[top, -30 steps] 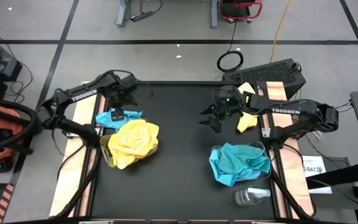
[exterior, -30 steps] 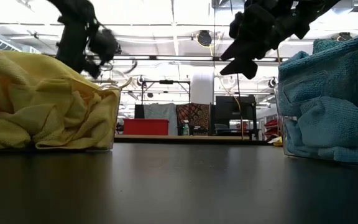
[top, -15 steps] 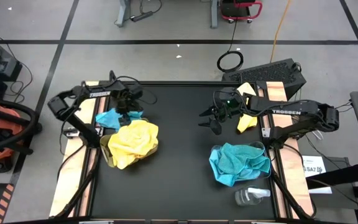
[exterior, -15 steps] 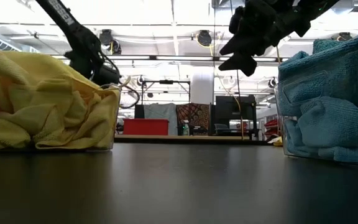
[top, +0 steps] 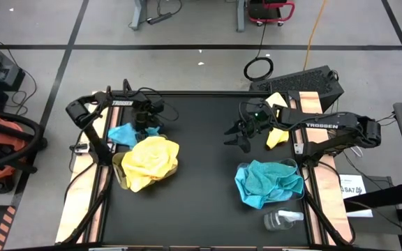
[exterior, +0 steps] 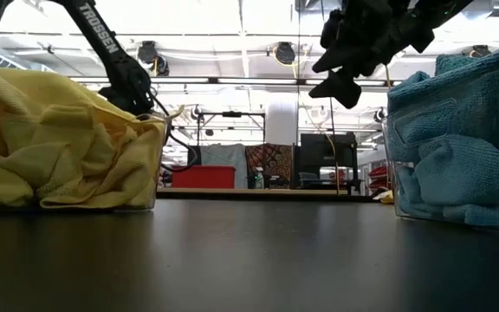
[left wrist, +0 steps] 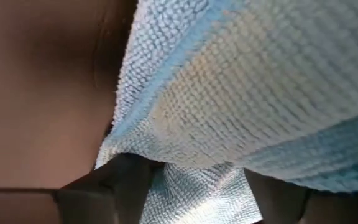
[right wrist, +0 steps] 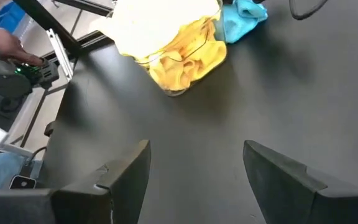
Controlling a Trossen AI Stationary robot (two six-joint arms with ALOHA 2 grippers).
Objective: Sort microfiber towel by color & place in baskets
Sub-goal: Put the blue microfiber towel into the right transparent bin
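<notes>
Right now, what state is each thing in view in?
Left basket: heaped with yellow towels.
Right basket: heaped with blue towels.
Loose blue towel: crumpled on the table, under the left end effector.
Loose yellow towel: lying at the table's right edge.
Right end effector: open, empty, above the table.
Bottle: lying on its side.

The left gripper [top: 147, 120] has dropped from above the blue towel [top: 123, 132] down onto it, its arm now stretched along the counter's back. The towel beneath it has kept about the same size.
</notes>
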